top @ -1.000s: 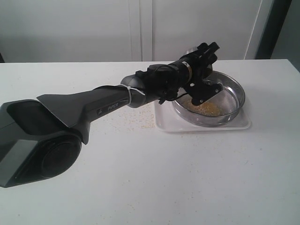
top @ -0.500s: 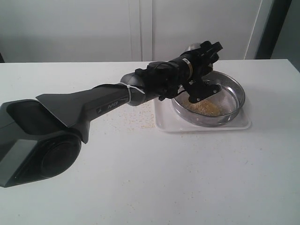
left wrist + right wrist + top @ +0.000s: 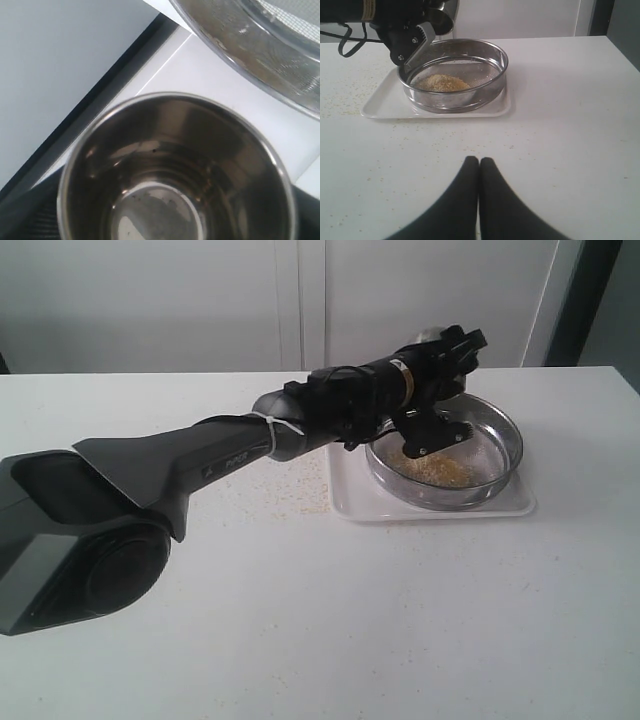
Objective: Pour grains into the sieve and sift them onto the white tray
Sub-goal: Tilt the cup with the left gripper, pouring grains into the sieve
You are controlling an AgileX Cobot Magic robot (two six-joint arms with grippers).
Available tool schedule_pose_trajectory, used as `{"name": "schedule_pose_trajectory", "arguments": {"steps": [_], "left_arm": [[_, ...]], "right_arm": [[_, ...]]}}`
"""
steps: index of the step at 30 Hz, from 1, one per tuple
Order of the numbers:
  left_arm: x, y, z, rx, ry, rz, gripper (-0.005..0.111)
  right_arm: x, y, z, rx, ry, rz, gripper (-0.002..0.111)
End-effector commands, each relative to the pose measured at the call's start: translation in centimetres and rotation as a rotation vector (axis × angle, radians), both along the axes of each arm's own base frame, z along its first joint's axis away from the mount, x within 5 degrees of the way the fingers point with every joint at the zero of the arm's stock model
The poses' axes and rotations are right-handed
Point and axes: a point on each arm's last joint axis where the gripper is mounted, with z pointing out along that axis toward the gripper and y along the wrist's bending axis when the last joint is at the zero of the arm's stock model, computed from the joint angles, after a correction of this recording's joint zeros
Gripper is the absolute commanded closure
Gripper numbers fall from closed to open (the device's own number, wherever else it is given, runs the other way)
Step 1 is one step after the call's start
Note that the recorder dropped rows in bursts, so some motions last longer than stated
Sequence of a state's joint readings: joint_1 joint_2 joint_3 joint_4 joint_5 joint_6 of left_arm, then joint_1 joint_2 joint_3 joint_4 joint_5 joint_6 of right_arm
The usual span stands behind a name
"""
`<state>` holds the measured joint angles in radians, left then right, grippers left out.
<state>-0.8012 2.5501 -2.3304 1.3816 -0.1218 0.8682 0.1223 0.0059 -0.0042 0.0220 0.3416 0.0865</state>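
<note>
1. Exterior view: my left gripper (image 3: 455, 348) reaches across to the sieve (image 3: 508, 435). It is clamped on a steel cup (image 3: 427, 337) tipped over the back rim, which I judge to be the pouring pose, so anything falling lands on the mesh. The grains (image 3: 437, 468) lie heaped inside the sieve, which sits on the white tray (image 3: 350, 495). Stray granules (image 3: 285, 490) speckle the table (image 3: 400, 620) beside the tray (spillage, I'd guess). The arm hides most of the cup, and my right arm is out of shot.
2. Left wrist view: the cup's mouth fills the frame and its inside looks empty bar a few specks. The sieve's wall lies just past its lip. The fingers are hidden, so the grip can't be checked here.
3. Right wrist view: my right gripper (image 3: 479, 161) has its fingers pressed together on nothing, raised over the table and well apart from the tray, presumably out of the way. The sieve's wall blocks any view of what has fallen through onto the tray.
</note>
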Motion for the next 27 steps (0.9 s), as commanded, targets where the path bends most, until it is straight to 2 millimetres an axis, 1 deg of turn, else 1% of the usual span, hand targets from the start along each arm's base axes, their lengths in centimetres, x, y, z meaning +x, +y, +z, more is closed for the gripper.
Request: {"name": "schedule_pose_trajectory", "arguments": {"steps": [1, 3, 5, 7, 8, 10, 11, 12, 13, 14, 15, 16, 17, 18, 19, 22, 25, 26, 27], "left_arm": [[-0.5, -0.1, 2.0, -0.043, -0.022, -0.052, 0.107], [-0.6, -0.2, 2.2, -0.095, 0.021, -0.041, 0.107], [-0.3, 0.1, 2.0, -0.04, -0.004, -0.007, 0.107], [-0.4, 0.2, 2.5, -0.02, -0.031, -0.007, 0.107], [-0.5, 0.1, 2.9, -0.044, -0.025, -0.02, 0.107], [-0.4, 0.3, 3.0, -0.123, 0.058, 0.005, 0.107], [-0.2, 0.6, 2.7, -0.097, 0.065, 0.037, 0.107], [0.0, 0.9, 2.2, -0.026, 0.04, 0.066, 0.107], [0.0, 1.0, 2.3, 0.03, -0.001, 0.065, 0.107], [-0.1, 0.9, 2.5, 0.051, -0.032, 0.041, 0.107], [-0.8, 0.4, 3.4, 0.03, -0.073, -0.023, 0.107], [-1.1, 0.2, 3.9, -0.008, -0.083, -0.068, 0.107], [-1.4, 0.0, 4.4, -0.065, -0.07, -0.097, 0.107], [-1.4, -0.1, 4.5, -0.102, -0.044, -0.102, 0.107], [-1.4, 0.0, 4.5, -0.099, -0.036, -0.089, 0.107], [-0.3, 1.2, 3.3, -0.018, -0.005, 0.008, 0.107], [0.0, 1.6, 2.4, 0.066, -0.046, 0.0, 0.107], [-0.1, 1.4, 2.6, 0.049, -0.056, -0.026, 0.107], [-0.2, 1.3, 2.7, -0.012, -0.017, -0.033, 0.107]], "right_arm": [[0.0, 0.0, -0.1, -0.001, -0.008, -0.004, 0.108], [0.0, 0.0, -0.1, -0.001, -0.008, -0.004, 0.108], [0.0, 0.0, -0.1, -0.001, -0.008, -0.004, 0.108], [0.0, 0.0, -0.1, -0.001, -0.008, -0.004, 0.108], [0.0, 0.0, -0.1, -0.001, -0.008, -0.004, 0.108], [0.0, 0.0, -0.1, -0.001, -0.008, -0.004, 0.108], [0.0, 0.0, -0.1, -0.001, -0.008, -0.004, 0.108], [0.0, 0.0, -0.1, -0.001, -0.008, -0.004, 0.108], [0.0, 0.0, -0.1, -0.001, -0.008, -0.004, 0.108], [0.0, 0.0, -0.1, -0.001, -0.008, -0.004, 0.108], [0.0, 0.0, -0.1, -0.001, -0.008, -0.004, 0.108], [0.0, 0.0, -0.1, -0.001, -0.008, -0.004, 0.108], [0.0, 0.0, -0.1, -0.001, -0.008, -0.004, 0.108], [0.0, 0.0, -0.1, -0.001, -0.008, -0.004, 0.108], [0.0, 0.0, -0.1, -0.001, -0.008, -0.004, 0.108], [0.0, 0.0, -0.1, -0.001, -0.008, -0.004, 0.108], [0.0, 0.0, -0.1, -0.001, -0.008, -0.004, 0.108], [0.0, 0.0, -0.1, -0.001, -0.008, -0.004, 0.108], [0.0, 0.0, -0.1, -0.001, -0.008, -0.004, 0.108]]}}
